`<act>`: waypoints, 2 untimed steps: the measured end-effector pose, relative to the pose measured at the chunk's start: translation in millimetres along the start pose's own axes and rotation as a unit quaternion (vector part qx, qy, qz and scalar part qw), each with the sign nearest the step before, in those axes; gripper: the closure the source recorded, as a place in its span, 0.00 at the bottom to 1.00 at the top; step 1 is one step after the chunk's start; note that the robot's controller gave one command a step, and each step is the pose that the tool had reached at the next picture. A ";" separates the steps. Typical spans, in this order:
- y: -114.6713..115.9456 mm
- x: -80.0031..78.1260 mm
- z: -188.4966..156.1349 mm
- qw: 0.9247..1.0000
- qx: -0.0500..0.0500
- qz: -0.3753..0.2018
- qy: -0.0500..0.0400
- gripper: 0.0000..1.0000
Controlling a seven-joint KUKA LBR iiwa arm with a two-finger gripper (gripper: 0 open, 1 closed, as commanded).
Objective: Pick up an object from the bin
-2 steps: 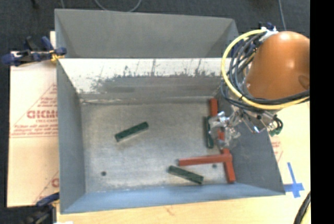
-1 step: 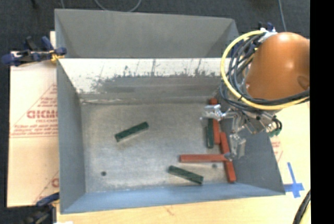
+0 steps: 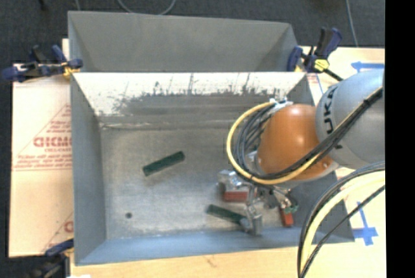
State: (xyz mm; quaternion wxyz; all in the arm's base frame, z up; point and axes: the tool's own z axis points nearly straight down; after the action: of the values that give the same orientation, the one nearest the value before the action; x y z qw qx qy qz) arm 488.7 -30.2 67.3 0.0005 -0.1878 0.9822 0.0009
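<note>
The gripper (image 3: 251, 221) hangs low at about five o'clock in the grey bin (image 3: 85, 166), under the arm's orange cover (image 3: 288, 140). Its tip is right at the right-hand end of a short dark green bar (image 3: 220, 210) lying flat on the floor, and I cannot tell whether the pincer is open, closed or has hold of anything. Just at eleven o'clock from the tip sits a small red-brown block (image 3: 233, 193) and at three o'clock a little orange-red piece (image 3: 287, 218), while well apart, toward ten o'clock, lies a second dark green bar (image 3: 163, 163).
</note>
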 end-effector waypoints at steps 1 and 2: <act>-121.8 -25.4 -48.2 1.000 0.006 0.015 -0.004 0.00; -33.6 12.2 -2.8 0.999 0.002 -0.045 -0.004 0.00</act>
State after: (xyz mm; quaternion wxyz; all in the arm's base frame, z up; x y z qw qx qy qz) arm 489.7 -66.0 70.1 0.0044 -0.2315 0.9728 0.0000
